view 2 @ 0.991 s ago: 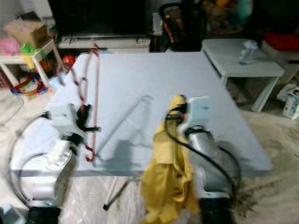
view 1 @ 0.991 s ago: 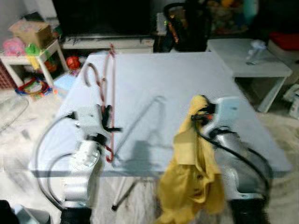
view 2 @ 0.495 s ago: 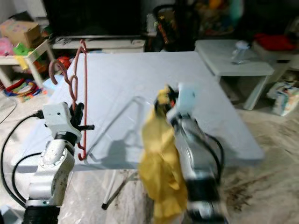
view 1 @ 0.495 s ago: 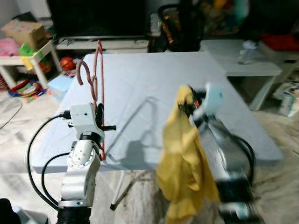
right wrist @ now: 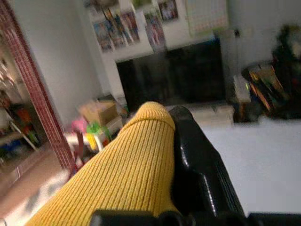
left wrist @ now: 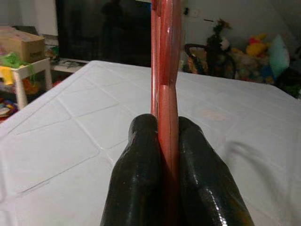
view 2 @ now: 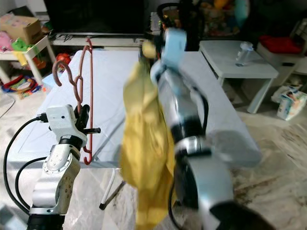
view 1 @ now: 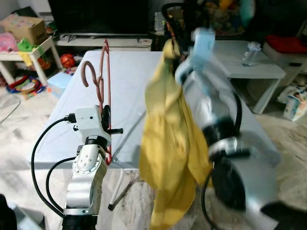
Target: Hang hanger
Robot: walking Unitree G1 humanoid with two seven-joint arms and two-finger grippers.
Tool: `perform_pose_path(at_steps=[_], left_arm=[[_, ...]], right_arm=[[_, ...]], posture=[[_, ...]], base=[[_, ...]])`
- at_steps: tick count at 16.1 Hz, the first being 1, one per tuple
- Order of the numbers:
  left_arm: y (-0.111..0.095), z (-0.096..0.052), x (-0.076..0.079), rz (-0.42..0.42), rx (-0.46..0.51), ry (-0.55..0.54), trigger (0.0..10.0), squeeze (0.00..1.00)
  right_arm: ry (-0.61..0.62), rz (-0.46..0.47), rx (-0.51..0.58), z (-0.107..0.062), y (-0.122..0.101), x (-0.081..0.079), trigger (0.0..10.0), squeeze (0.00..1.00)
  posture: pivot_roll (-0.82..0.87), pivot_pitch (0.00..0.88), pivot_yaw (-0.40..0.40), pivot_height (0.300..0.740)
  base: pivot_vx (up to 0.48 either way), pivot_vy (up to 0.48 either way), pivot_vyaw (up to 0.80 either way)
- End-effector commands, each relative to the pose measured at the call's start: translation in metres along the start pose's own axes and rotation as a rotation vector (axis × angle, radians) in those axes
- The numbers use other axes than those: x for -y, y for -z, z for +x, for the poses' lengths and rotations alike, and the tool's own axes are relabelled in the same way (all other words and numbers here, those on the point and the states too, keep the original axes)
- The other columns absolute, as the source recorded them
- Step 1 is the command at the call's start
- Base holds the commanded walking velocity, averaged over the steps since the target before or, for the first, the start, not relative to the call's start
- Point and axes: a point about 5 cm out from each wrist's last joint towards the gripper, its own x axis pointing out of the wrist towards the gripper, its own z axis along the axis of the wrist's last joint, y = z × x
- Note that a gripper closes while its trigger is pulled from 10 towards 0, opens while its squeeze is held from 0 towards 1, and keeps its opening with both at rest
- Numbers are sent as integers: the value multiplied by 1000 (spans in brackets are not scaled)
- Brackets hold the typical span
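Observation:
A red hanger (view 1: 101, 86) stands upright over the near left part of the pale blue table (view 1: 129, 81), hook at the top. My left gripper (view 1: 105, 125) is shut on its sloping shoulder; in the left wrist view the two black fingers (left wrist: 141, 183) press on the red bar (left wrist: 164, 70). My right arm is raised high and blurred, with a yellow knitted garment (view 1: 168, 139) hanging down from my right gripper (view 1: 170, 48), which is shut on it. In the right wrist view the yellow fabric (right wrist: 122, 165) lies against a black finger (right wrist: 197, 165).
A white side table (view 1: 249, 64) with a bottle (view 1: 248, 52) stands at the right. A dark TV unit (view 1: 100, 19) runs along the back. At the far left sit a small white table (view 1: 21, 52) and toys on the floor (view 1: 21, 86). A box (view 1: 293, 103) lies on the floor at right.
My right arm has swung upward and toward the middle, lifting the yellow garment high in front of the camera. The left gripper keeps the hanger upright. The view has shifted slightly.

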Motion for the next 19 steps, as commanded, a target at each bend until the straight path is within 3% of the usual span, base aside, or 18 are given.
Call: perform_pose_path(at_steps=[1,3,5,6,8,10,11,12,13,14,17,18,19], left_arm=[[10,-5,-4,14,-45,-37,10000,0],[11,-9,-7,23,-42,-78,10000,0],[10,-11,-9,28,-28,-97,10000,0],[7,-10,-9,42,-9,-104,10000,0],[5,-10,-8,49,5,-108,10000,0],[5,-12,-8,50,7,-113,10000,0],[6,-13,-7,49,3,-106,10000,0],[6,-14,-6,47,0,-102,10000,0],[7,-14,-6,42,-6,-91,10000,0],[8,-15,-4,35,-12,-76,10000,0],[9,-15,-2,30,-20,-61,10000,0],[9,-14,-1,27,-20,-57,10000,0],[9,-14,1,24,-21,-52,10000,0]], right_arm=[[1,-12,97,10,-31,-4,10000,0],[-27,-103,267,23,-90,-17,10000,0],[-20,-128,362,25,-122,-20,10000,0],[-7,-142,411,24,-137,-20,10000,0],[9,-147,431,23,-143,-16,10000,0],[5,-232,320,20,-98,-3,10000,0],[-1,-297,201,15,-62,8,10000,0],[-11,-323,151,11,-46,12,10000,0],[-52,-416,19,-3,-6,25,10000,0],[-70,-443,-76,-14,19,38,10000,0],[-32,-390,-185,-27,37,60,10000,0],[-32,-371,-207,-30,41,65,10000,776],[-41,-352,-241,-34,47,69,10000,1000]], posture=[[102,0,-93,740],[114,0,-119,740],[124,0,-135,740],[126,0,-137,740],[130,0,-145,740],[127,0,-144,740],[125,0,-141,740],[124,0,-138,740],[119,4,-129,740],[111,8,-124,740],[98,9,-111,740],[88,23,-104,740],[80,31,-94,740]], base=[[0,0,0],[0,0,0],[0,0,0],[0,0,0],[0,0,0],[0,0,0],[0,0,0],[0,0,0],[0,0,0],[0,0,0],[0,0,0],[0,0,0],[0,0,0]])
